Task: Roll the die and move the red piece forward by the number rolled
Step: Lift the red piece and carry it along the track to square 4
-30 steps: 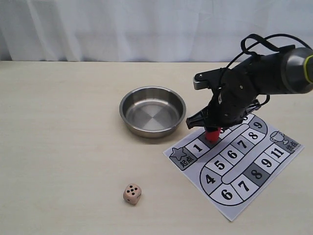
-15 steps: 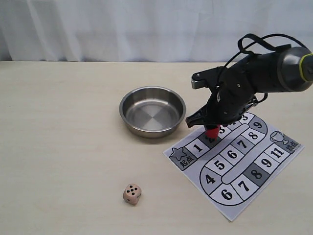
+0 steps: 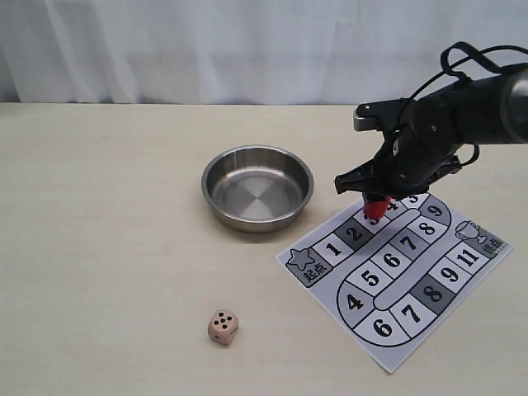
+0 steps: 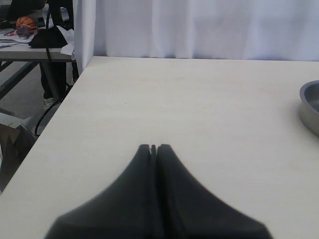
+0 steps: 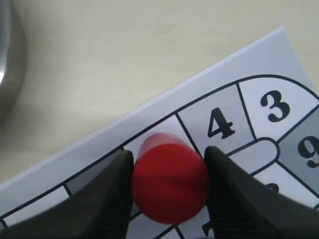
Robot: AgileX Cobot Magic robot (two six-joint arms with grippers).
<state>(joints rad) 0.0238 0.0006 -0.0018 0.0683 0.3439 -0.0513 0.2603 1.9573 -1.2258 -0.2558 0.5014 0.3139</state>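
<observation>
Your table (image 3: 107, 206) carries everything here. The printed board (image 3: 394, 290) lies directly under your right claw (image 3: 378, 200). The steel bowl (image 3: 247, 221) sits near that claw, off the board and clear of it.

The right claw is closed narrow around the red piece (image 3: 377, 208), with one finger pressed against each side. In the right wrist view the piece (image 5: 170, 184) stands upright between the fingers (image 5: 227, 169), over the track just beside the square marked 4. You cannot tell whether it touches the paper.

Your left claw (image 4: 154, 148) has its fingertips pressed together, gripping nothing, above bare table.

The die (image 3: 223, 327) lies well apart from both claws on the open table, off the board.
</observation>
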